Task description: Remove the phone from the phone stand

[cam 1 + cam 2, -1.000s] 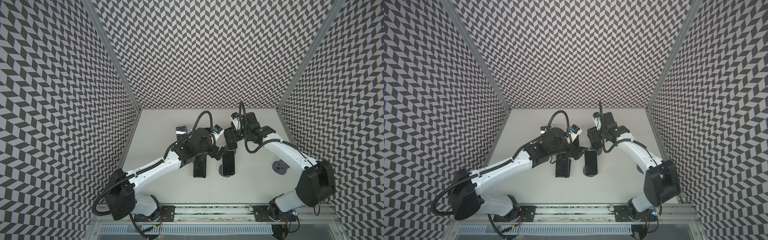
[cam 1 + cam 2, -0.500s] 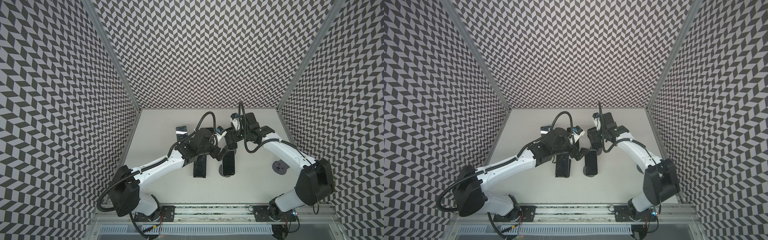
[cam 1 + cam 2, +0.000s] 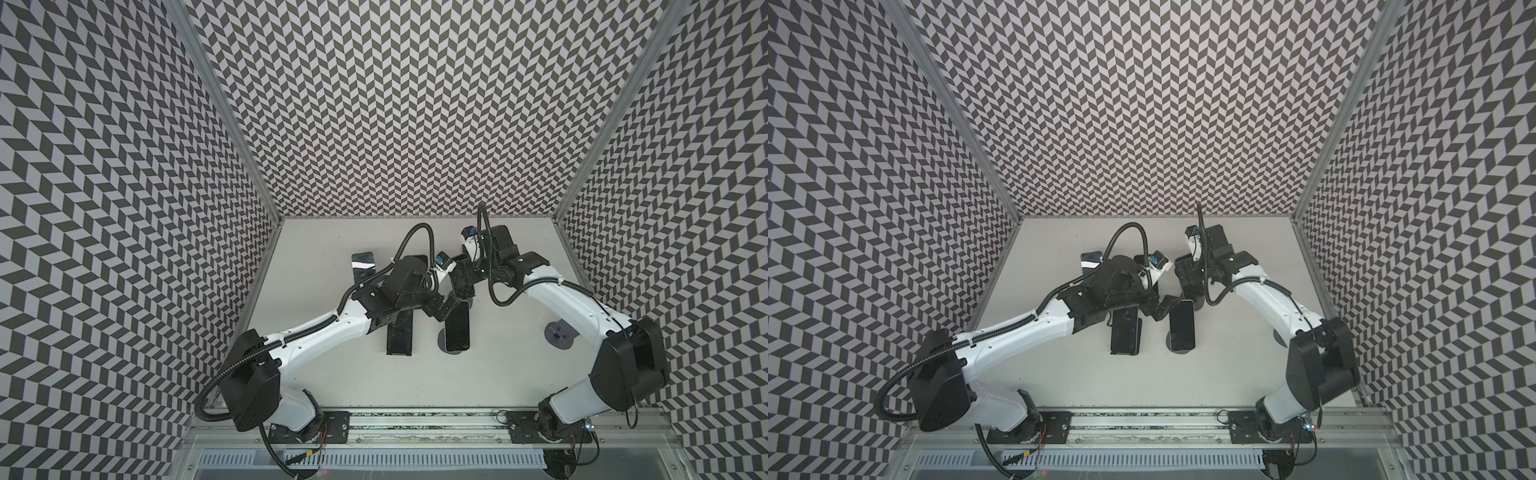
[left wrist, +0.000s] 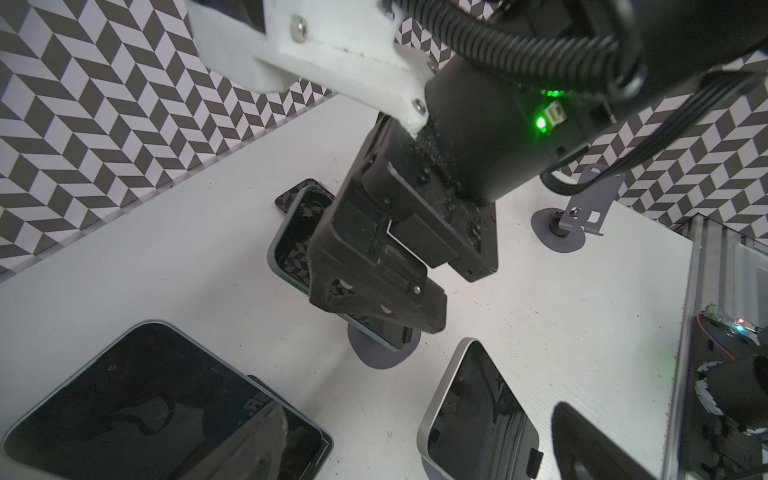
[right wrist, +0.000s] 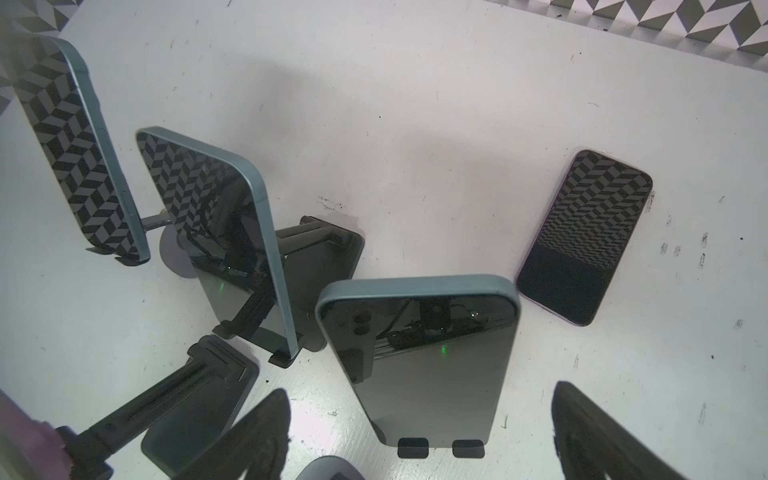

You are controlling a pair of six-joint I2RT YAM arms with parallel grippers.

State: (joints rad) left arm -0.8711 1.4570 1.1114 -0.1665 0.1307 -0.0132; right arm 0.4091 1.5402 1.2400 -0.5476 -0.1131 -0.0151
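Phone [image 5: 415, 365] stood on stand [image 4: 380, 355] between spread fingers of right gripper [image 5: 422, 390], clear of both | left gripper [image 4: 415, 419], likewise spread, straddled neighbouring phone [image 5: 216, 232] | beside one right finger, crowding; beside the other, bare table [image 5: 457, 124] up to flat phone [image 5: 582, 237].

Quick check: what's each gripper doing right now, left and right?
Left gripper: open, astride the silver-edged phone, not gripping it.
Right gripper: open, astride the teal-edged phone, holding nothing.
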